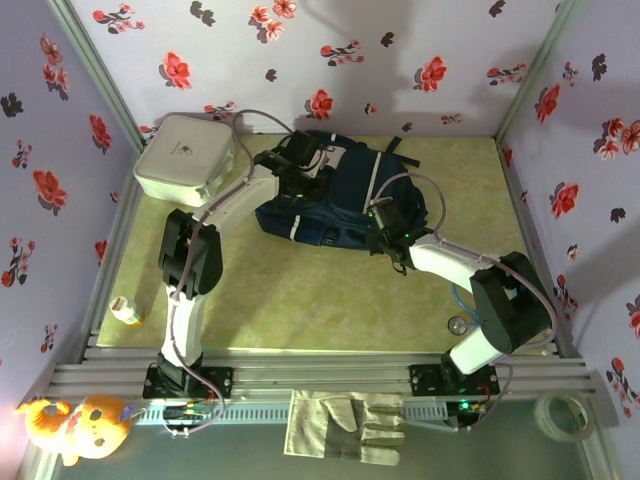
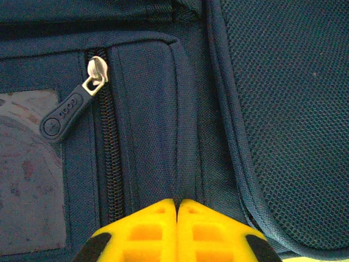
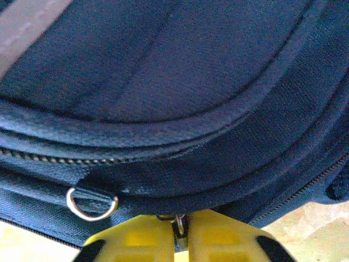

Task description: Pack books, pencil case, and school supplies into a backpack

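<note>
Right pincer [image 3: 181, 228] tight around half-hidden metal pull [image 3: 178, 219]

Pale green table [image 1: 300, 300], floral wall panels on three sides. Navy backpack [image 1: 340, 205] lies flat at far centre. White square box [image 1: 185, 158] sits in the far-left corner, left of the backpack, not touching. Small white-and-orange bottle [image 1: 127, 313] on its side near the left front edge. Small round metal item [image 1: 456, 323] right front, too small to identify.
</note>
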